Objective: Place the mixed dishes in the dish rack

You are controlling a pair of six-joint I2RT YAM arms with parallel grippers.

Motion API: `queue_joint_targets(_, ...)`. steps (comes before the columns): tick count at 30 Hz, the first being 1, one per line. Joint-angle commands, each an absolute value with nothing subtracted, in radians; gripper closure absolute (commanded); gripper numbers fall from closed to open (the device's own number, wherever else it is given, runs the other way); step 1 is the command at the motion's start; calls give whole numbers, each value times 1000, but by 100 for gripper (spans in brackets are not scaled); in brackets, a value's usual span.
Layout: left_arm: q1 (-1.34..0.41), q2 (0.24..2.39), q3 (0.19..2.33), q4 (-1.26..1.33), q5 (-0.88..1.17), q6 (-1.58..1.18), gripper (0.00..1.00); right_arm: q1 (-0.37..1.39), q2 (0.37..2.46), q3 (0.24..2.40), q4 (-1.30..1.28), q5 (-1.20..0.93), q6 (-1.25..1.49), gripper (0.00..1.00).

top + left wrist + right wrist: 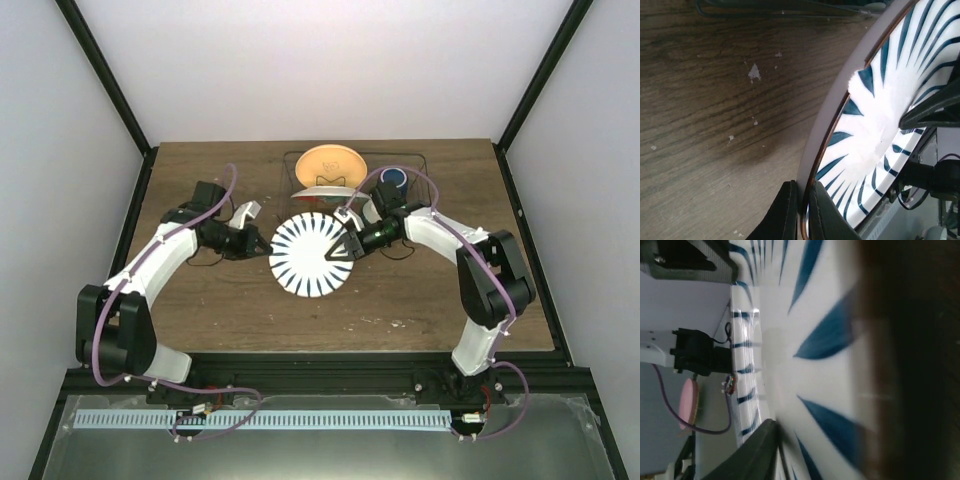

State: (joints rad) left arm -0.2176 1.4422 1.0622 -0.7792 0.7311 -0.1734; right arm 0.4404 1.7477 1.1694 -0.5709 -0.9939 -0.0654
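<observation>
Bent in from both sides to a round, shiny white plate with dark blue stripes [311, 254], near the thin grey wire rack [410, 154]. Pinched tight at the rim by the left gripper [801, 200]; at the right gripper [347, 247], cannot tell if squeezing

White blue-striped plate [310, 255] near dish rack [418, 158], orange-yellow plate [330, 160] and blue mug [392, 178] inside

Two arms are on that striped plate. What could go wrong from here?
The left gripper pinches only the thin rim of the blue-striped plate, so it could slip onto the table. With the right gripper at the opposite rim, uneven pulling might twist it loose. The dish rack already holds an orange-yellow plate; they could knock.
</observation>
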Motion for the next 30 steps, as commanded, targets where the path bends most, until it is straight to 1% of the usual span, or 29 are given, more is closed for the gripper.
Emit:
queue_joint_targets(1,-222,1403,1097,-675,856,-207,100,437,1791,1247,-554,-1123,-86,83)
queue_joint_targets(4,-224,1413,1097,-666,859,-208,100,437,1799,1270,-583,-1127,-106,98)
queue_joint_targets(6,-226,1421,1098,-666,861,-206,100,437,1791,1278,-602,-1115,-118,99)
queue_joint_targets(8,-229,1426,1097,-663,863,-206,95,438,1778,1289,-621,-1094,-132,99)
queue_joint_targets(9,-229,1429,1098,-664,860,-206,90,437,1771,1296,-634,-1084,-140,99)
queue_joint_targets(11,-229,1437,1097,-675,849,-198,74,437,1753,1316,-663,-1054,-155,99)
queue_joint_targets(14,-228,1445,1101,-707,835,-167,44,439,1700,1341,-709,-966,-214,99)
queue_joint_targets(16,-227,1449,1098,-716,824,-152,31,440,1622,1324,-708,-872,-260,99)
queue_joint_targets(18,-223,1460,1117,-740,809,-130,22,440,1549,1294,-681,-802,-287,99)
queue_joint_targets(19,-218,1467,1134,-754,803,-121,19,440,1519,1285,-670,-771,-297,99)
queue_joint_targets(22,-198,1471,1176,-755,781,-123,15,441,1452,1280,-655,-672,-307,99)
queue_joint_targets(26,-128,1457,1233,-698,750,-220,12,444,1371,1286,-607,-543,-297,99)
queue_joint_targets(29,-97,1449,1310,-684,612,-261,9,461,1323,1273,-550,-410,-320,99)
queue_joint_targets(30,-96,1450,1339,-686,538,-265,5,469,1310,1265,-533,-363,-340,99)
